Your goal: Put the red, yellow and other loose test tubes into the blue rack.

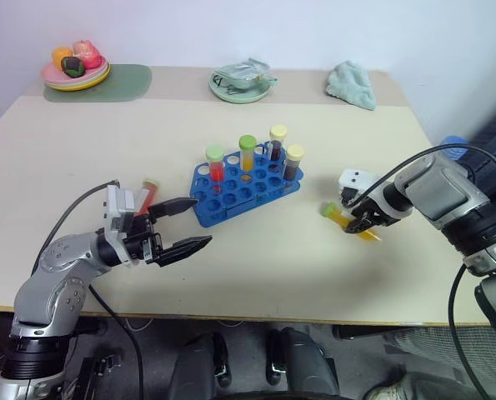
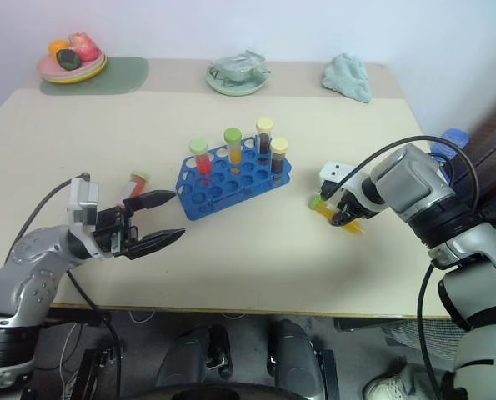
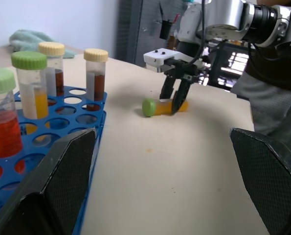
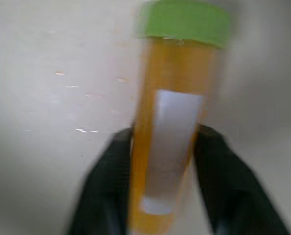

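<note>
The blue rack (image 1: 231,204) stands mid-table and holds a red tube (image 1: 216,163), a yellow one (image 1: 247,152) and two dark ones (image 1: 278,143). To its right a loose yellow test tube (image 1: 341,217) with a green cap lies at the table surface. My right gripper (image 1: 358,223) reaches down from above and is shut on its body (image 4: 177,122). A loose red test tube (image 1: 150,193) lies left of the rack, just behind my left gripper (image 1: 201,223). That gripper is level, points toward the rack and is open with nothing in it.
Along the back edge stand a plate of toy fruit (image 1: 75,71) on a green mat (image 1: 122,83), a green dish (image 1: 242,83) holding a wrapper, and a teal cloth (image 1: 353,83). A blue object (image 1: 453,143) sits past the table's right edge.
</note>
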`<action>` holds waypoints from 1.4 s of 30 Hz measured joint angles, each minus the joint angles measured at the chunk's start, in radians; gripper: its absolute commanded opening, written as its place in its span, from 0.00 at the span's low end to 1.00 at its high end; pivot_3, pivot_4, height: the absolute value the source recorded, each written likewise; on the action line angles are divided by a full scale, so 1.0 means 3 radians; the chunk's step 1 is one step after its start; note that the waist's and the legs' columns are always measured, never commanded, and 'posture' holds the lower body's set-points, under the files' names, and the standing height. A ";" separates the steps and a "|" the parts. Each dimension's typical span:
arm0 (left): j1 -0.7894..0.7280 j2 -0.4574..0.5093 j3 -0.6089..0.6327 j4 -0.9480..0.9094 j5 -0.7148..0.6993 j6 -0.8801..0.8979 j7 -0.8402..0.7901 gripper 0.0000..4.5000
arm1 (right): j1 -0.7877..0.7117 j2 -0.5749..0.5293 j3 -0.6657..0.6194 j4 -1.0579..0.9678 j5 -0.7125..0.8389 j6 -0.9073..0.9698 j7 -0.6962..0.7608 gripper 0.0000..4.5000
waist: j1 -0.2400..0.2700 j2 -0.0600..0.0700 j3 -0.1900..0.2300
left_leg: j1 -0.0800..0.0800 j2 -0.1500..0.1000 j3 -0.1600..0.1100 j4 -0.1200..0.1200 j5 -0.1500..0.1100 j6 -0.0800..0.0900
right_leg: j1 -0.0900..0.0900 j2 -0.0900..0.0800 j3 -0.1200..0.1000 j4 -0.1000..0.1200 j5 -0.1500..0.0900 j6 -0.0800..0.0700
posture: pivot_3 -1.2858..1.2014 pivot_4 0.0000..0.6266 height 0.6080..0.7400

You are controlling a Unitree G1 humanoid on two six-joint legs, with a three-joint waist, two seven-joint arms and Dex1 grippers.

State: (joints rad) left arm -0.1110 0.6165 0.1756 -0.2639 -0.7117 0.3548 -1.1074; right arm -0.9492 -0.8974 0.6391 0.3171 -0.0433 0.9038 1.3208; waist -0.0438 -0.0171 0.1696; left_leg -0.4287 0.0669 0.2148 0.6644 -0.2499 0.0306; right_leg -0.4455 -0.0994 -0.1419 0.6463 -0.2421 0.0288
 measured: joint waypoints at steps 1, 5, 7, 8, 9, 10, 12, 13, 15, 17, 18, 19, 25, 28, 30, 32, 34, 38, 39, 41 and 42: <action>0.0000 0.0000 0.0000 -0.0013 -0.0004 0.0014 0.0007 1.00 | -0.0005 0.0019 -0.0003 0.0014 -0.0031 -0.0023 0.0013 0.18 | -0.0003 0.0000 0.0000 | 0.0000 0.0000 0.0000 0.0000 0.0000 0.0000 | 0.0000 0.0000 0.0000 0.0000 0.0000 0.0000 | 0.52 0.24 1.00; -0.0001 0.0001 0.0018 -0.0049 -0.0043 0.0031 0.0030 1.00 | -0.0003 0.0027 -0.0005 0.0028 -0.0104 -0.0107 0.0068 0.18 | -0.0003 0.0000 0.0000 | 0.0000 0.0000 0.0000 0.0000 0.0000 0.0000 | 0.0002 -0.0001 0.0000 0.0000 0.0000 0.0000 | 0.52 0.24 1.00; -0.0005 0.0007 0.0019 -0.0047 -0.0054 0.0035 0.0031 1.00 | 0.0016 0.0022 -0.0020 0.0008 -0.0129 -0.0138 0.0081 0.18 | -0.0002 0.0000 0.0000 | 0.0000 0.0000 0.0000 0.0000 0.0000 0.0000 | 0.0002 -0.0001 0.0000 0.0000 0.0000 0.0000 | 0.52 0.24 1.00; -0.0013 0.0008 0.0019 -0.0045 -0.0057 0.0035 0.0031 1.00 | 0.0053 0.0008 -0.0053 -0.0025 -0.0144 -0.0177 0.0086 0.18 | -0.0001 0.0000 0.0000 | 0.0000 0.0000 0.0000 0.0000 0.0000 0.0000 | 0.0002 -0.0001 0.0000 0.0000 0.0000 0.0000 | 0.52 0.24 1.00; -0.0017 0.0010 0.0021 -0.0043 -0.0058 0.0036 0.0031 1.00 | 0.0085 -0.0008 -0.0080 -0.0053 -0.0145 -0.0221 0.0094 0.18 | 0.0000 0.0000 0.0000 | 0.0000 0.0000 0.0000 0.0000 0.0000 0.0000 | 0.0002 -0.0001 0.0000 0.0000 0.0000 0.0000 | 0.52 0.24 1.00; -0.0027 0.0012 0.0021 -0.0039 -0.0059 0.0036 0.0030 1.00 | 0.0125 -0.0032 -0.0110 -0.0097 -0.0144 -0.0259 0.0111 0.18 | 0.0001 0.0000 0.0000 | 0.0000 0.0000 0.0000 0.0000 0.0000 0.0000 | 0.0003 -0.0001 0.0000 0.0000 0.0000 0.0000 | 0.52 0.24 1.00; -0.0051 0.0014 0.0022 -0.0034 -0.0059 0.0036 0.0028 1.00 | 0.0226 -0.0096 -0.0181 -0.0223 -0.0110 -0.0280 0.0164 0.18 | 0.0009 0.0001 0.0000 | -0.0003 0.0000 0.0000 -0.0001 0.0000 0.0000 | 0.0003 -0.0001 0.0000 0.0000 0.0000 0.0000 | 0.52 0.24 1.00; -0.0065 0.0014 0.0019 -0.0027 -0.0059 0.0036 0.0026 1.00 | 0.0319 -0.0150 -0.0262 -0.0322 -0.0031 -0.0281 0.0239 0.18 | 0.0019 0.0001 0.0000 | -0.0005 0.0000 0.0000 -0.0002 0.0000 0.0000 | 0.0002 -0.0001 -0.0001 0.0000 0.0000 0.0001 | 0.52 0.24 1.00; -0.0077 0.0015 0.0019 -0.0004 -0.0059 0.0035 0.0025 1.00 | 0.0499 -0.0231 -0.0438 -0.0511 0.0123 -0.0296 0.0350 0.18 | 0.0025 0.0002 0.0002 | -0.0007 0.0000 0.0000 -0.0003 0.0000 0.0001 | 0.0001 0.0000 -0.0002 0.0000 0.0000 0.0003 | 0.52 0.24 1.00; -0.0089 0.0015 0.0018 0.0013 -0.0060 0.0035 0.0022 1.00 | 0.0711 -0.0295 -0.0653 -0.0739 0.0315 -0.0290 0.0408 0.18 | 0.0027 0.0003 0.0002 | -0.0010 0.0000 -0.0001 -0.0004 0.0000 0.0001 | -0.0001 0.0001 -0.0002 0.0001 0.0001 0.0005 | 0.52 0.24 1.00; -0.0093 0.0015 0.0021 0.0025 -0.0061 0.0036 0.0021 1.00 | 0.0828 -0.0304 -0.0786 -0.0872 0.0439 -0.0273 0.0422 0.18 | 0.0027 0.0004 0.0002 | -0.0010 0.0000 -0.0001 -0.0004 0.0000 0.0001 | -0.0001 0.0001 -0.0003 0.0001 0.0003 0.0008 | 0.52 0.24 1.00; -0.0096 0.0015 0.0019 0.0026 -0.0061 0.0036 0.0019 1.00 | 0.0925 -0.0304 -0.0891 -0.1007 0.0534 -0.0247 0.0412 0.18 | 0.0026 0.0005 0.0003 | -0.0010 0.0000 -0.0001 -0.0003 0.0000 0.0001 | -0.0001 0.0001 -0.0003 0.0001 0.0003 0.0008 | 0.52 0.24 1.00; -0.0174 0.0018 0.0008 0.0046 -0.0063 0.0037 -0.0017 1.00 | 0.1272 -0.0105 -0.1474 -0.1544 0.0958 0.0026 0.0010 0.18 | 0.0011 0.0005 0.0003 | -0.0009 0.0000 -0.0002 -0.0002 0.0001 -0.0001 | 0.0000 0.0001 -0.0003 0.0001 0.0000 0.0002 | 0.52 0.24 1.00; -0.0237 0.0036 0.0000 0.0110 -0.0061 0.0039 -0.0061 1.00 | 0.1436 0.0036 -0.1611 -0.1671 0.1098 0.0137 -0.0213 0.18 | 0.0019 0.0004 0.0004 | -0.0010 0.0000 -0.0002 -0.0002 0.0000 0.0001 | -0.0001 0.0001 -0.0003 0.0000 0.0000 0.0003 | 0.52 0.24 1.00; -0.0312 0.0043 -0.0008 0.0184 -0.0059 0.0039 -0.0096 1.00 | 0.1507 0.0222 -0.1755 -0.1705 0.1264 0.0180 -0.0327 0.18 | 0.0026 0.0004 0.0004 | -0.0011 0.0000 -0.0001 -0.0002 0.0000 0.0001 | -0.0001 0.0002 -0.0003 0.0001 0.0001 0.0004 | 0.52 0.24 1.00; -0.0359 0.0046 -0.0011 0.0211 -0.0058 0.0039 -0.0124 1.00 | 0.1514 0.0385 -0.1920 -0.1723 0.1496 0.0234 -0.0369 0.18 | 0.0021 0.0004 0.0004 | -0.0011 0.0000 -0.0001 -0.0002 0.0000 0.0002 | 0.0000 0.0002 -0.0003 0.0001 0.0003 0.0008 | 0.52 0.24 1.00; -0.0364 0.0047 -0.0012 0.0224 -0.0057 0.0039 -0.0149 1.00 | 0.1513 0.0553 -0.2153 -0.1763 0.1750 0.0254 -0.0413 0.18 | 0.0017 0.0004 0.0004 | -0.0011 0.0000 -0.0002 -0.0002 0.0000 0.0002 | 0.0001 0.0004 -0.0003 0.0001 0.0005 0.0010 | 0.52 0.24 1.00; -0.0361 0.0050 -0.0012 0.0245 -0.0056 0.0039 -0.0166 1.00 | 0.1526 0.1013 -0.2478 -0.1926 0.2135 0.0153 -0.0667 0.18 | 0.0017 0.0004 0.0004 | -0.0011 0.0000 -0.0002 -0.0002 0.0000 0.0002 | 0.0001 0.0005 -0.0003 0.0002 0.0006 0.0014 | 0.52 0.24 1.00; -0.0360 0.0051 -0.0011 0.0245 -0.0056 0.0039 -0.0168 1.00 | 0.1532 0.1113 -0.2492 -0.1953 0.2169 0.0099 -0.0751 0.18 | 0.0018 0.0004 0.0004 | -0.0011 0.0000 -0.0002 -0.0002 0.0000 0.0002 | 0.0001 0.0005 -0.0003 0.0002 0.0006 0.0014 | 0.52 0.24 1.00; -0.0355 0.0064 -0.0008 0.0258 -0.0057 0.0039 -0.0171 1.00 | 0.1537 0.1446 -0.2556 -0.1951 0.2184 -0.0131 -0.1012 0.18 | 0.0014 0.0004 0.0004 | -0.0011 0.0000 -0.0002 -0.0002 0.0001 0.0001 | 0.0001 0.0006 -0.0003 0.0002 0.0007 0.0014 | 0.52 0.24 1.00; -0.0355 0.0072 -0.0006 0.0268 -0.0058 0.0039 -0.0171 1.00 | 0.1536 0.1602 -0.2561 -0.1920 0.2167 -0.0281 -0.1142 0.18 | 0.0012 0.0004 0.0004 | -0.0011 0.0000 -0.0002 -0.0002 0.0001 0.0001 | 0.0001 0.0006 -0.0003 0.0003 0.0007 0.0014 | 0.52 0.24 1.00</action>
State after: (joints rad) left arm -0.2176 0.6382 0.1739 -0.1835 -0.7289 0.3665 -1.1588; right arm -0.4884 -0.4169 -0.1293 -0.2588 0.6067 0.8194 0.9783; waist -0.0403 -0.0161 0.1708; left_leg -0.4320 0.0669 0.2141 0.6639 -0.2496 0.0308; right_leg -0.4451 -0.0976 -0.1428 0.6473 -0.2400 0.0331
